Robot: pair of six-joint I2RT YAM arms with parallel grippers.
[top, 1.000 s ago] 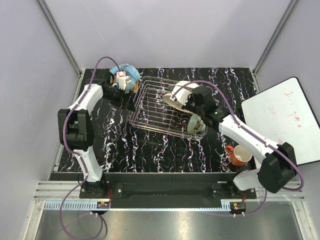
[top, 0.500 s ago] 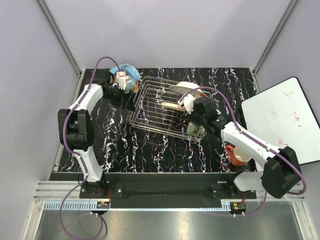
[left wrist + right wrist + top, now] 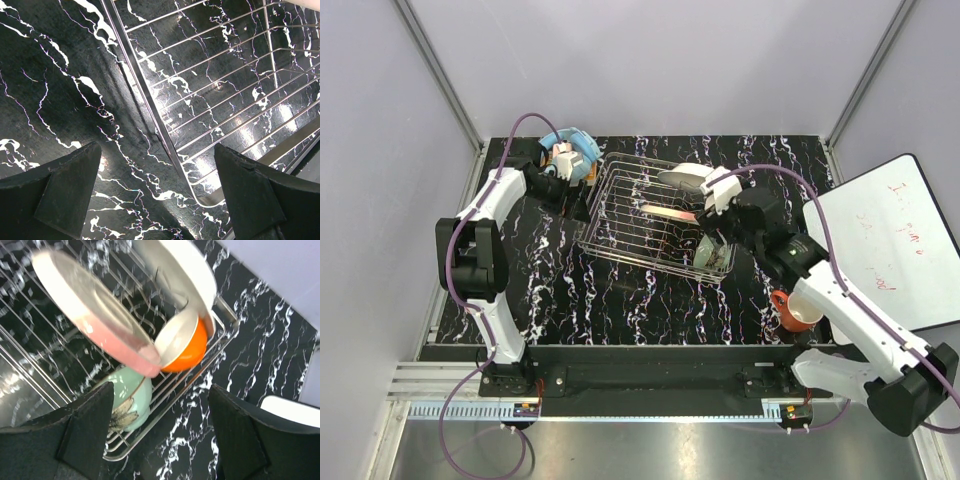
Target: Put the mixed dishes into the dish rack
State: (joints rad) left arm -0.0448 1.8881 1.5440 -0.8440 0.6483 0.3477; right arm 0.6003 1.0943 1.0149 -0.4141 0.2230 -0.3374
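Note:
The dish rack (image 3: pixel 620 215) stands in the middle of the table. In it a plain white plate (image 3: pixel 182 275) and a pink-and-cream plate (image 3: pixel 95 310) lean on edge, blurred in the right wrist view. A small bowl (image 3: pixel 187 342), white inside and orange outside, lies under them, with a pale green bowl (image 3: pixel 127 397) at the rack's corner. My right gripper (image 3: pixel 160 440) is open and empty over that corner. My left gripper (image 3: pixel 157 190) is open and empty astride the rack's left rail (image 3: pixel 145 95). An orange-red mug (image 3: pixel 796 310) stands on the table.
Blue dishes (image 3: pixel 570 143) lie at the back left, close behind my left arm. A white board (image 3: pixel 880 235) lies along the table's right edge. The right arm reaches over the table between the mug and the rack.
My right gripper has opened and let go of the pink-and-cream plate, which now leans in the rack. The right arm has drawn back to the right. The left arm has not moved.

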